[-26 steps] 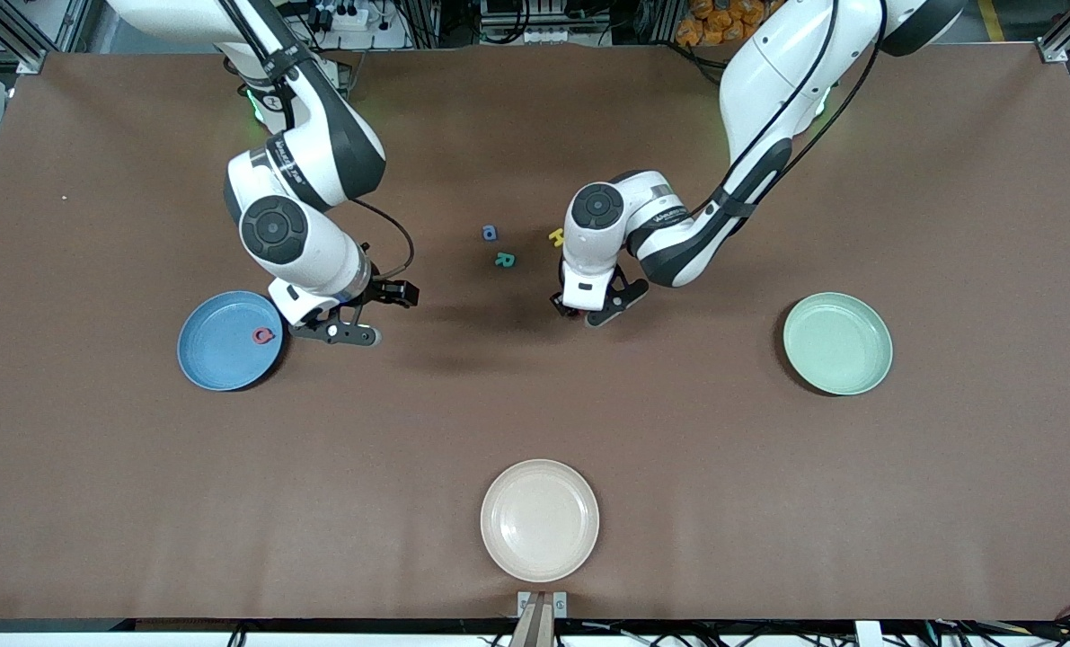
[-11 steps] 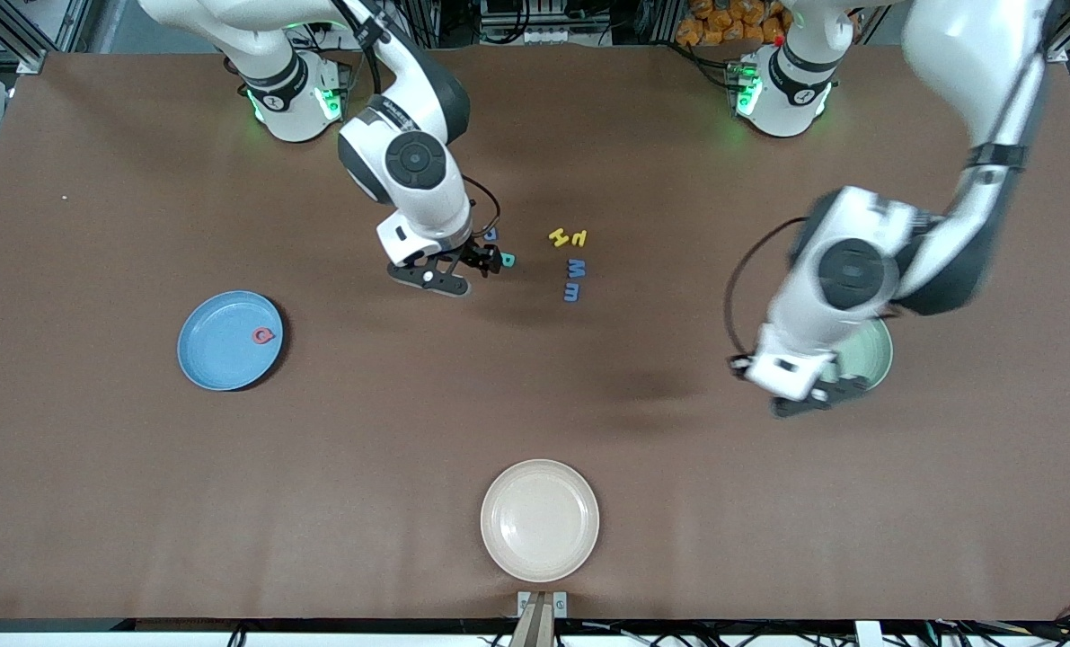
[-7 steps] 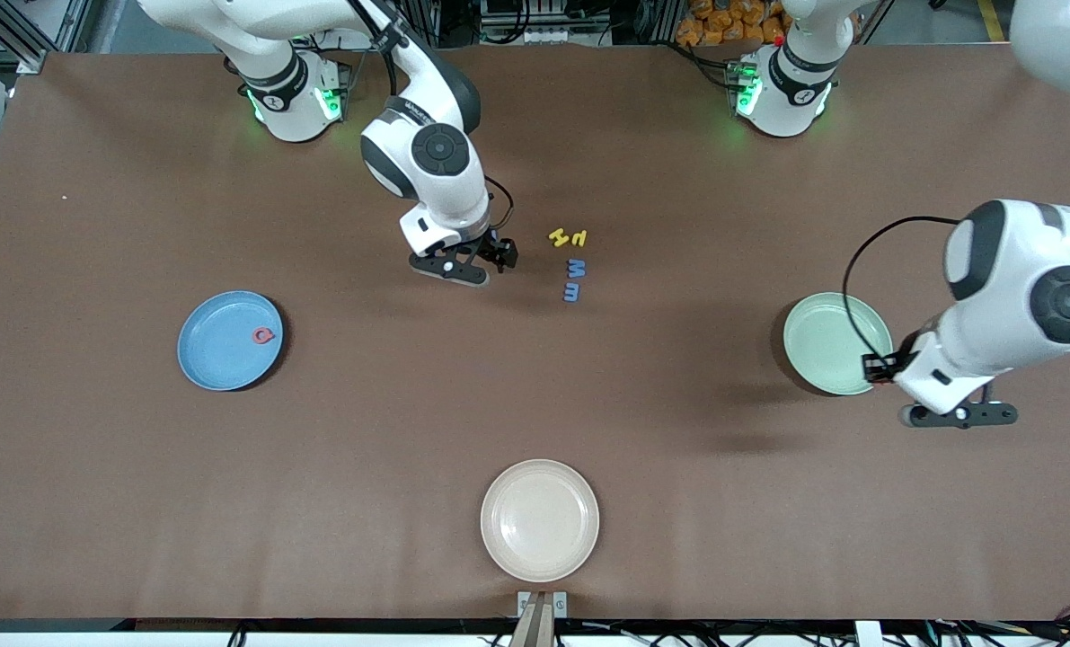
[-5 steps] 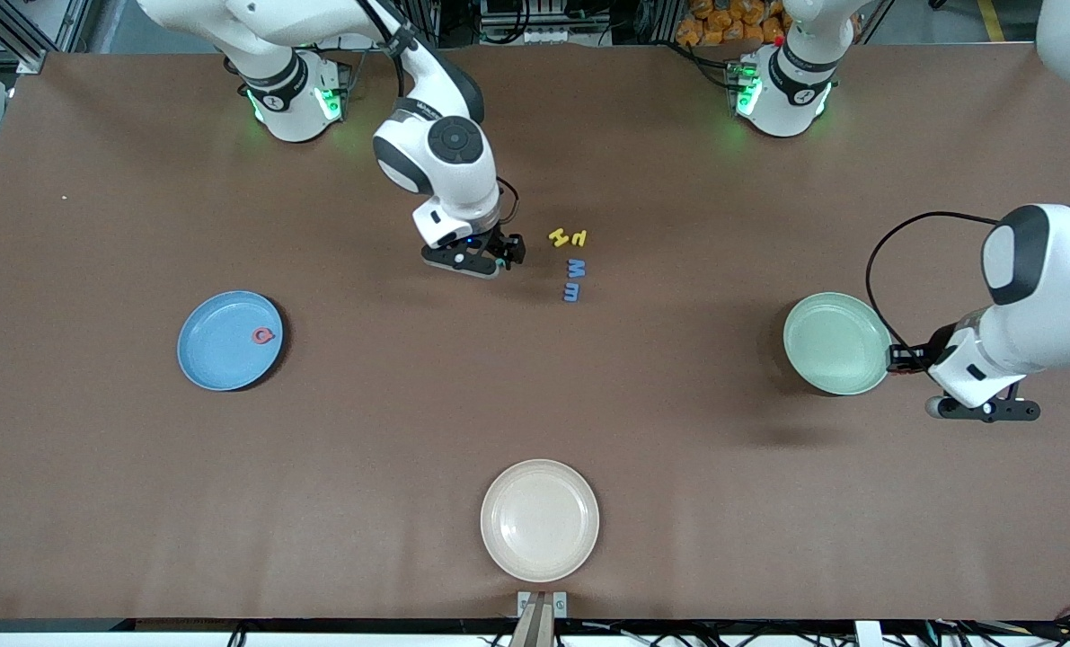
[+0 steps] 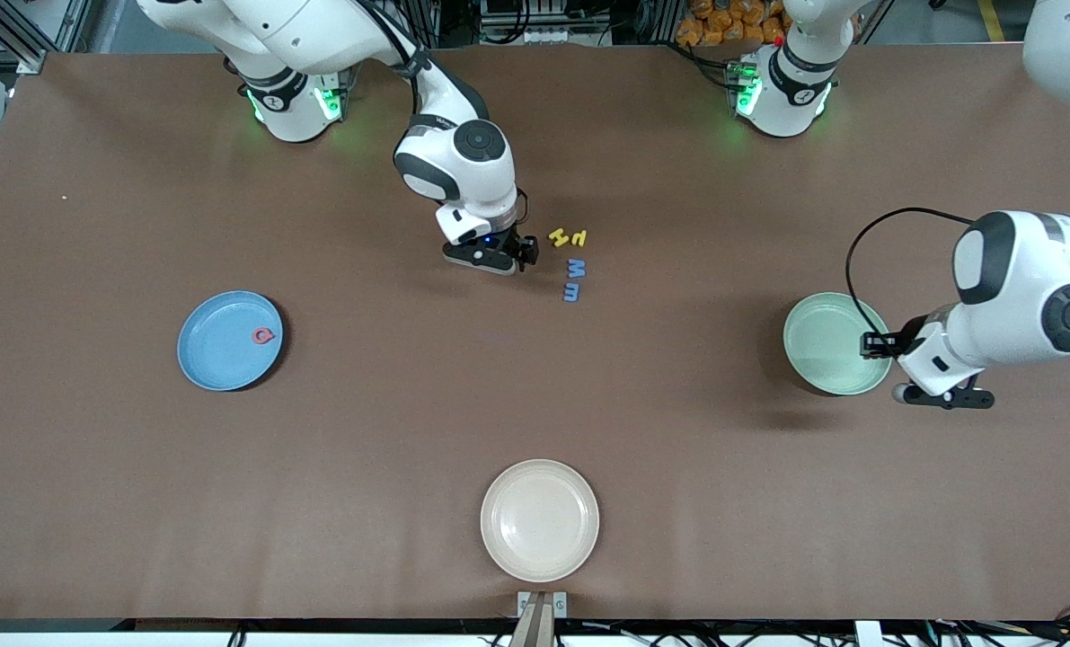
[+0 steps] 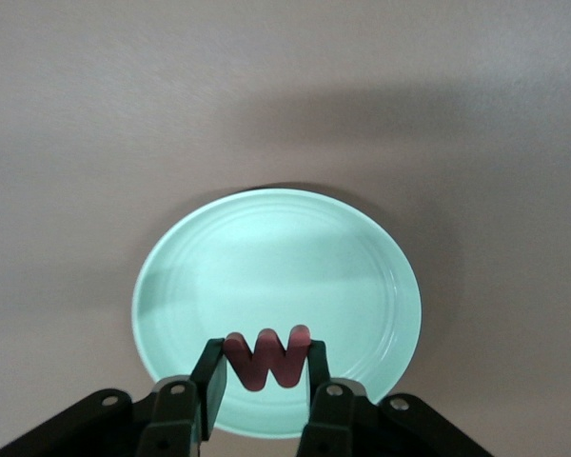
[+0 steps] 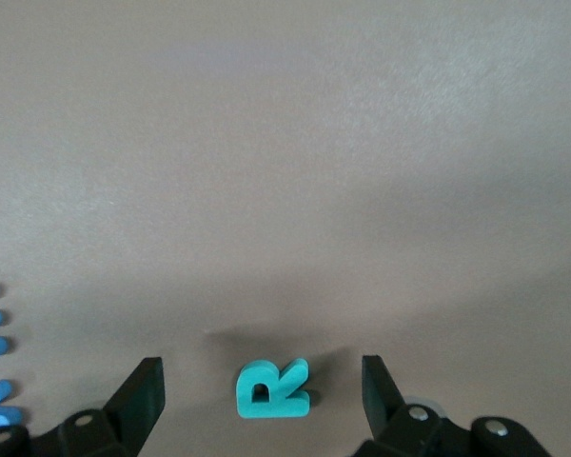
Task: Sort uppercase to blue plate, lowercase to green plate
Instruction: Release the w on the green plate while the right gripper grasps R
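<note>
Now | left gripper [image 6: 264, 381] clenched on red-orange w [image 6: 266, 357] over green plate [image 6: 276, 276] | right gripper [image 7: 262, 386] spread, straddling teal-green R [image 7: 273, 388]

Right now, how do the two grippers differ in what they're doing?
The left gripper is shut on the red w; the right gripper is open and holds nothing. The left gripper hangs over the green plate's rim; the right gripper is low over the table with the teal R lying between its fingers, untouched. Both point down at their targets.
</note>
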Robot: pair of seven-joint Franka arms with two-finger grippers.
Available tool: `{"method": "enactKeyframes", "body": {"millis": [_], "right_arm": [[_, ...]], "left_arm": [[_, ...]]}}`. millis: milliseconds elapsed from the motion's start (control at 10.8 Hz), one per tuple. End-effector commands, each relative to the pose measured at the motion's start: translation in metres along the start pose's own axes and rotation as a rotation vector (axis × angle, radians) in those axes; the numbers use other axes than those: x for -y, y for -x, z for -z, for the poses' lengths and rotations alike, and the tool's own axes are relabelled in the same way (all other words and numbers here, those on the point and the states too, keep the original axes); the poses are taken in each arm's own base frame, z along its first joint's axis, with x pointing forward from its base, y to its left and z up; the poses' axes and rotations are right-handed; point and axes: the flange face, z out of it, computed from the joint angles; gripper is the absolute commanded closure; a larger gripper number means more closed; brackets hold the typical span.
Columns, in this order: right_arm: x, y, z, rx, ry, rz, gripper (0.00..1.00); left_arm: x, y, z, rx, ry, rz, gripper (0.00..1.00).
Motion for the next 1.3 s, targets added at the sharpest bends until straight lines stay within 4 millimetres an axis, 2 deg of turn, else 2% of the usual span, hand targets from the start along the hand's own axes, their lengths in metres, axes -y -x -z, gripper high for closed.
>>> {"method": "enactKeyframes", "body": {"millis": [0,186,279,372,651,744,837,1023,1116,1209], "right_arm": [[0.006,0.001,-0.007,-0.004,-0.032,-0.011,0.07],[0.004,0.001,-0.013,0.003,-0.026,-0.013,0.13],[0.004,0.001,-0.013,0.003,-0.026,-0.017,0.14],[0.004,0.002,-0.014,0.005,-0.025,-0.017,0.17],[0.003,0.005,-0.024,0.019,-0.021,-0.019,0.19],[0.003,0.006,-0.026,0.024,-0.024,-0.027,0.2],[0.003,0.006,-0.026,0.024,-0.025,-0.033,0.2],[0.003,0.007,-0.027,0.024,-0.026,-0.034,0.32],[0.003,0.007,-0.027,0.025,-0.026,-0.037,0.35],[0.003,0.007,-0.027,0.024,-0.024,-0.037,0.42]], "left_arm": [[-0.006,0.017,-0.019,-0.016,0.0,0.0,1.0],[-0.012,0.028,-0.026,-0.015,-0.009,-0.009,1.0],[-0.011,0.027,-0.031,-0.008,-0.004,-0.009,0.92],[-0.014,0.031,-0.035,0.002,-0.023,-0.026,0.01],[-0.009,0.031,-0.02,-0.014,-0.093,-0.057,0.0],[-0.012,0.03,0.004,-0.045,-0.117,-0.063,0.0],[-0.023,0.027,0.035,-0.05,-0.134,-0.068,0.0],[-0.061,0.017,0.095,-0.041,-0.109,-0.067,0.0],[-0.105,0.014,0.114,-0.062,-0.07,-0.096,0.0],[-0.132,0.014,0.125,-0.085,-0.078,-0.096,0.0]]}}
